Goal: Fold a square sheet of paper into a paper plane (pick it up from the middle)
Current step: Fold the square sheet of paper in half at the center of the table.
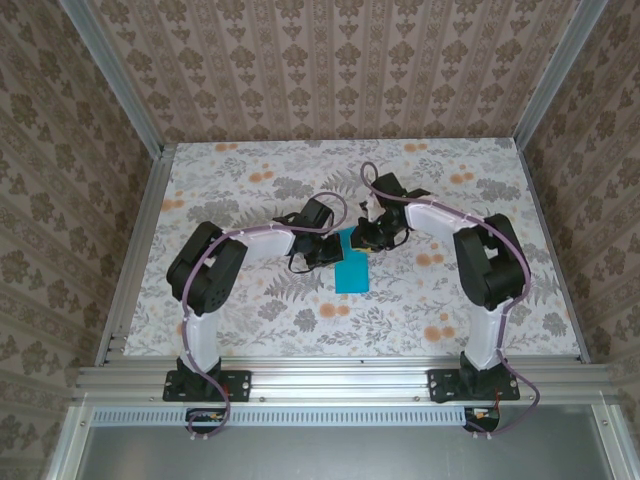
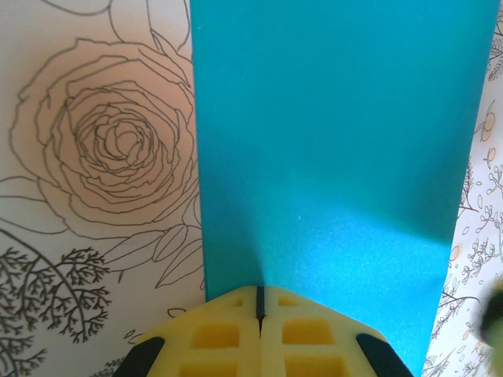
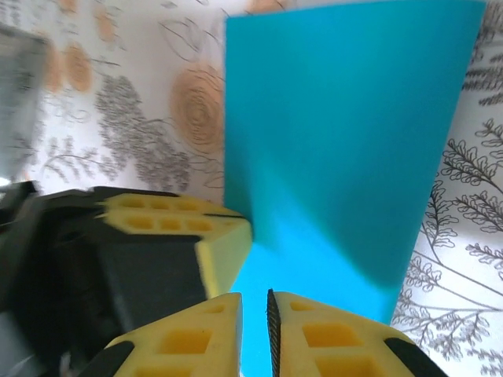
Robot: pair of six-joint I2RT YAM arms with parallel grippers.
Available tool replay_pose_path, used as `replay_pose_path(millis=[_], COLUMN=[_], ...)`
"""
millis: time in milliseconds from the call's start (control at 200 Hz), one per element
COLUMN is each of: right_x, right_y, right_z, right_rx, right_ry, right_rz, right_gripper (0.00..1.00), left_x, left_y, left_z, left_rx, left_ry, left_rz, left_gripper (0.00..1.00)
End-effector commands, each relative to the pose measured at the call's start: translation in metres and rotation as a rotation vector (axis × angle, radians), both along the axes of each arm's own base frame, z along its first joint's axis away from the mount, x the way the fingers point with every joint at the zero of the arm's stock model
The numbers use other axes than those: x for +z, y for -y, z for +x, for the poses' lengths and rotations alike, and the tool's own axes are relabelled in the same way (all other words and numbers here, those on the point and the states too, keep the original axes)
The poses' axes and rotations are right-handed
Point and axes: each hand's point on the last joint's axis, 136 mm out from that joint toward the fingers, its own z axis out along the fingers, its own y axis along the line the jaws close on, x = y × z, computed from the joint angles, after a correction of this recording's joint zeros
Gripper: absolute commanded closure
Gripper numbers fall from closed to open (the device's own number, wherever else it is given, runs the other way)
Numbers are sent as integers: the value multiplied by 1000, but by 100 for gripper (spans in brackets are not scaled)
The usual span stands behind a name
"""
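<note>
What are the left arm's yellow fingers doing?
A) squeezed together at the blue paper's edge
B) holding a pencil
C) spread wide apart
A: on the left gripper the pads meet along a thin seam, right at the edge of the teal-blue sheet of paper.

1. The top camera sits high above and behind the arms, tilted down and forward, far enough to take in the whole table (image 1: 250,300)
2. The left wrist camera looks out over the left gripper (image 2: 260,310), very near the paper (image 2: 338,157)
3. The right wrist camera looks over the right gripper (image 3: 254,314), equally near, facing the left gripper (image 3: 226,242) at its left
4. All three views share the paper and the table around it
</note>
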Motion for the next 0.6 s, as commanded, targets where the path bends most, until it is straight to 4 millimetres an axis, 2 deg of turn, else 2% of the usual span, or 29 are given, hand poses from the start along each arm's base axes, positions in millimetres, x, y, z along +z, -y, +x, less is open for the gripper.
replay_pose_path(millis=[0,225,405,495,595], right_x=[-22,-51,-64,-54,-22], right_y=[4,37,44,40,30], right_z=[-9,-10,-14,-11,-4], right_rx=[-1,-61,-69,-66,-60], right_ry=[-68,-100,-125,-108,-46], right_rz=[-3,-51,-72,-48,27], right_gripper=[82,82,83,83,83], left_x=[-36,-45,-51,-52,-52], left_y=[-19,-24,-29,-30,-28], left_z=[-22,-27,-34,-35,-35], left_rx=[-20,-27,-33,-35,-38], left_ry=[-90,-108,-129,-130,-128], left_rz=[129,163,185,189,187], left_gripper=[95,95,95,95,95])
